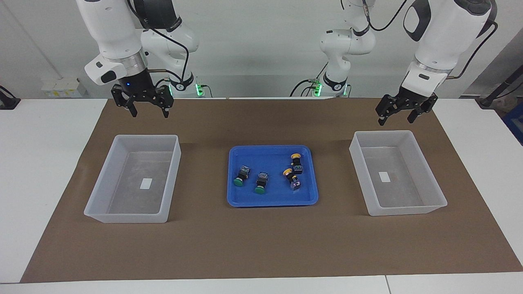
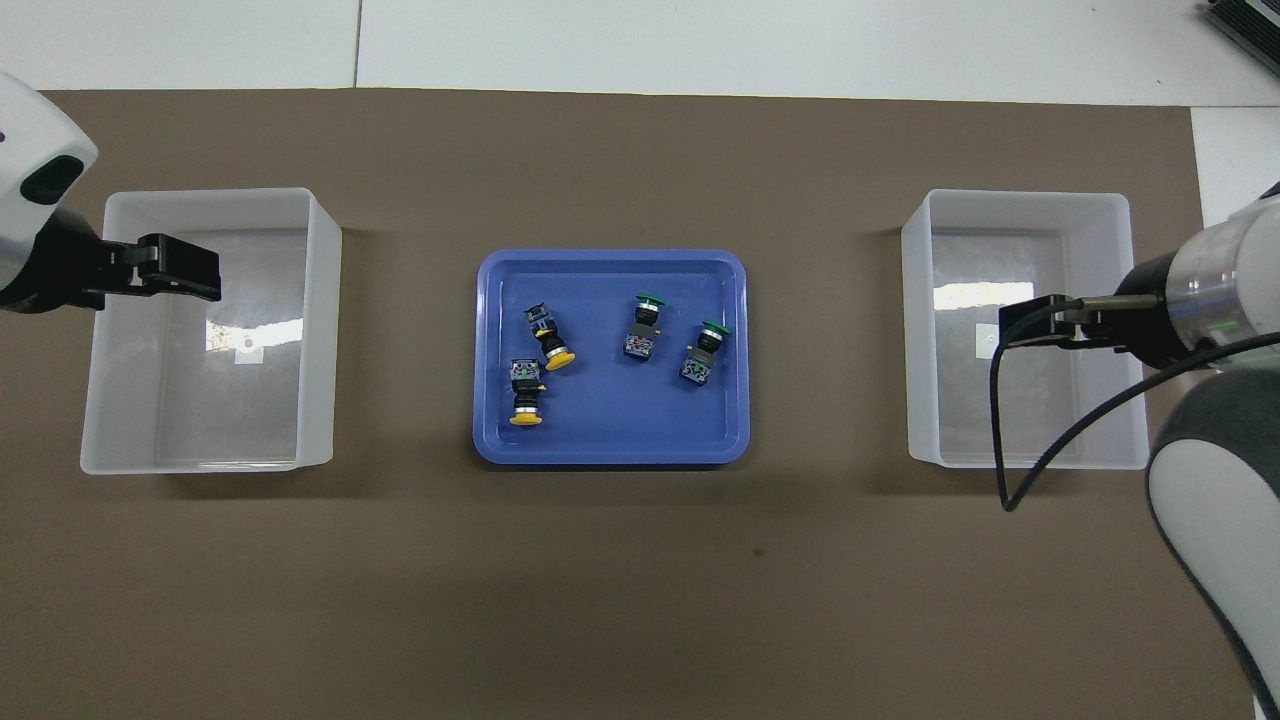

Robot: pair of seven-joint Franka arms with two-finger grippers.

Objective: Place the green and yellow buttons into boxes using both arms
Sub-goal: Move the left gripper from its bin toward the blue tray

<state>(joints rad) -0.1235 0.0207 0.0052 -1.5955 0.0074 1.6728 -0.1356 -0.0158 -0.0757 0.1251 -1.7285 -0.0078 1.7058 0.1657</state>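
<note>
All four buttons are seen lying in the blue tray (image 1: 273, 201) at the middle of the surface (image 1: 245, 245): two green buttons (image 1: 241, 176) toward the right arm's end, two yellow buttons (image 1: 296, 160) toward the left arm's end. Both translucent boxes hold only a white label.

The right pincer (image 1: 148, 108) is raised high over the box at the right arm's end (image 1: 102, 212), fingers spread and nothing held. The left pincer (image 1: 397, 115) hangs likewise over the box at the left arm's end (image 1: 408, 210), open and unloaded.

No pick is yet begun. Each pincer would best be brought over the pair on its own side of the tray, so that crossing is avoided. The yellow pair lies close together, so the fingers should be closed across one black body without the neighbour being nudged. The green pair is set apart and should be easier.
</note>
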